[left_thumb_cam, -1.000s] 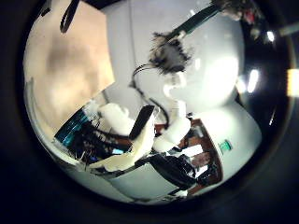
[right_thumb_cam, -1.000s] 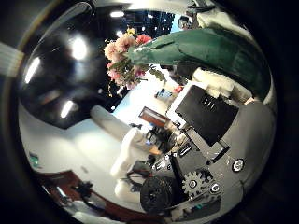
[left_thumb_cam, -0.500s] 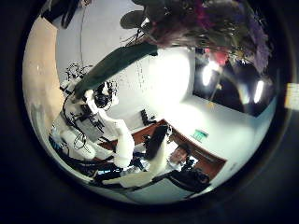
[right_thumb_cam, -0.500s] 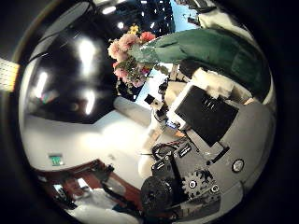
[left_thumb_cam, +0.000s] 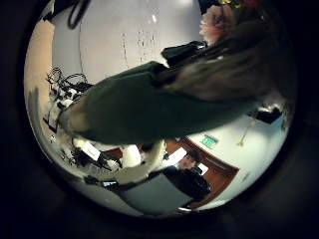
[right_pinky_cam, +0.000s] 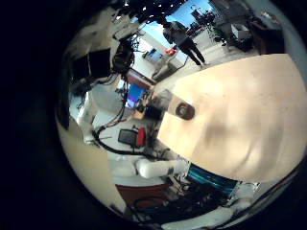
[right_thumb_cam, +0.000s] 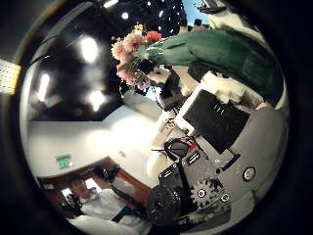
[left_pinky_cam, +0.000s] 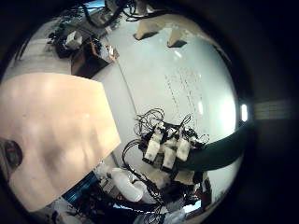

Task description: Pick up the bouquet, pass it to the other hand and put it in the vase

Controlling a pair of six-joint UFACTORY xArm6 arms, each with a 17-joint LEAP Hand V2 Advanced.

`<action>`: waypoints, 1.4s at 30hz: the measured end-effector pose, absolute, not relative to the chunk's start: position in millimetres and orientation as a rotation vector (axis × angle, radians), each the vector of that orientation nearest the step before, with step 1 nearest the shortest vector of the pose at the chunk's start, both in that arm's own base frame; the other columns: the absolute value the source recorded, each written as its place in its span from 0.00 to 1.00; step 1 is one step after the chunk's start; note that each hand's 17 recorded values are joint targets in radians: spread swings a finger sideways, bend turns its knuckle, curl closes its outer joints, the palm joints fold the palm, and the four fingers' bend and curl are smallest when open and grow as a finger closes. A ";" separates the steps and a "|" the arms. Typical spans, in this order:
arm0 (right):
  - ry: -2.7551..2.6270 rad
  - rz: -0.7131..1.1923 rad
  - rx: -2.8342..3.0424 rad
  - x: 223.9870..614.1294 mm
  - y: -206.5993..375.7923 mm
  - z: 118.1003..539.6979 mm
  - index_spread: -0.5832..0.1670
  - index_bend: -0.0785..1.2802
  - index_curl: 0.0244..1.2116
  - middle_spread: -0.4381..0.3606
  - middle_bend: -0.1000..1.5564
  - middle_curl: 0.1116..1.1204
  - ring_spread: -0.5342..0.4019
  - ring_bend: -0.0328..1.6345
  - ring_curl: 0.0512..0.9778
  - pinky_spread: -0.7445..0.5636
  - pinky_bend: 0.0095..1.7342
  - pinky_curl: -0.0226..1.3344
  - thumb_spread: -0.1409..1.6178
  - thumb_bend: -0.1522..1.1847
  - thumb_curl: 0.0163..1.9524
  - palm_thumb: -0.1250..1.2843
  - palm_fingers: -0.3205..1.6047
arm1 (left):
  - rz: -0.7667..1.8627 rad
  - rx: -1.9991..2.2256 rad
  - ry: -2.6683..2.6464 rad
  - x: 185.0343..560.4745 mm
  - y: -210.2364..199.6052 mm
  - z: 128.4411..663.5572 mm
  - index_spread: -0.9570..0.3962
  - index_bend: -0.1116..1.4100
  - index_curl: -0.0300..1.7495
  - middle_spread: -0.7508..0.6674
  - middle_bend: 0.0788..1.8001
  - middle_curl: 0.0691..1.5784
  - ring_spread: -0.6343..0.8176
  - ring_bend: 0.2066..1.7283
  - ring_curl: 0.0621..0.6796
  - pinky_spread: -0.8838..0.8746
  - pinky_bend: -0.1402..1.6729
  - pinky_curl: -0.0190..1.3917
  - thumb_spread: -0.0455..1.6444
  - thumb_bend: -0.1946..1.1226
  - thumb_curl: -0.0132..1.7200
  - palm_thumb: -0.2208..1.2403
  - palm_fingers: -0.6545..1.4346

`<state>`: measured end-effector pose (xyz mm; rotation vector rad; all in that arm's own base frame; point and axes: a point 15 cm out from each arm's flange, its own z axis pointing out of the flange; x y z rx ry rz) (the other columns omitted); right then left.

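My left hand [right_thumb_cam: 161,86] shows in the right thumb side palm view, close under the flowers. In the left thumb side palm view the wrap [left_thumb_cam: 150,105] fills most of the picture, with the flowers [left_thumb_cam: 224,20] at one end and my left hand's fingers [left_thumb_cam: 150,169] relaxed beside it. The left little finger side palm view shows my right hand [left_pinky_cam: 168,149] beside the wrap [left_pinky_cam: 229,149].
The table top [left_pinky_cam: 56,131] lies below both hands. Desks with equipment [right_pinky_cam: 134,96] stand past the table's far edge. A white arm [right_pinky_cam: 144,168] reaches in beside the table edge.
The bouquet's wrap now fills the left thumb side palm view, much closer to that palm. In the right thumb side view the left hand has come up to the flowers.
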<state>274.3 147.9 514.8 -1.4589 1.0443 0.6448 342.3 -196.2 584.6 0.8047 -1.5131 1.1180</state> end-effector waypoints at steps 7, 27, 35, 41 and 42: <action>1.125 0.593 -1.518 288.3 151.1 482.9 0.52 0.97 0.63 0.42 0.91 0.59 0.38 0.90 0.67 0.41 0.74 0.60 0.56 0.11 0.63 0.90 0.77 | 1.089 0.767 -1.538 327.3 -209.9 589.7 0.59 0.22 0.19 0.35 0.38 0.33 0.25 0.48 0.42 0.34 0.64 0.21 0.60 0.16 0.21 0.47 0.91; 1.320 0.480 -1.361 318.2 98.1 442.7 0.37 0.54 0.51 0.34 0.70 0.46 0.31 0.79 0.55 0.18 0.67 0.49 0.62 0.09 0.46 0.68 0.58 | 1.351 0.965 -1.671 345.3 -156.2 631.2 0.28 0.69 0.46 0.22 0.68 0.49 0.16 0.83 0.82 0.25 0.89 0.42 0.64 0.20 0.36 0.76 0.86; 1.368 0.456 -1.366 318.7 84.4 435.2 0.25 0.42 0.44 0.34 0.55 0.38 0.32 0.68 0.45 0.34 0.61 0.46 0.63 0.08 0.39 0.64 0.33 | 1.485 1.082 -1.759 351.0 -108.5 662.9 0.26 0.68 0.51 0.22 0.70 0.49 0.17 0.85 0.83 0.25 0.90 0.46 0.65 0.17 0.39 0.77 0.85; 1.386 0.458 -1.407 321.7 79.8 433.1 0.24 0.30 0.36 0.44 0.43 0.30 0.52 0.59 0.36 0.63 0.62 0.45 0.62 0.08 0.33 0.56 0.20 | 1.594 1.233 -1.865 343.4 -59.5 685.2 0.25 0.67 0.54 0.23 0.70 0.49 0.17 0.86 0.83 0.25 0.90 0.48 0.65 0.15 0.41 0.78 0.85; 1.386 0.462 -1.420 320.0 81.7 432.5 0.24 0.29 0.35 0.45 0.42 0.29 0.55 0.58 0.35 0.67 0.61 0.44 0.63 0.08 0.32 0.55 0.20 | 1.584 1.259 -1.882 342.8 -54.5 682.6 0.25 0.66 0.54 0.23 0.71 0.49 0.18 0.86 0.83 0.25 0.89 0.48 0.65 0.15 0.41 0.78 0.85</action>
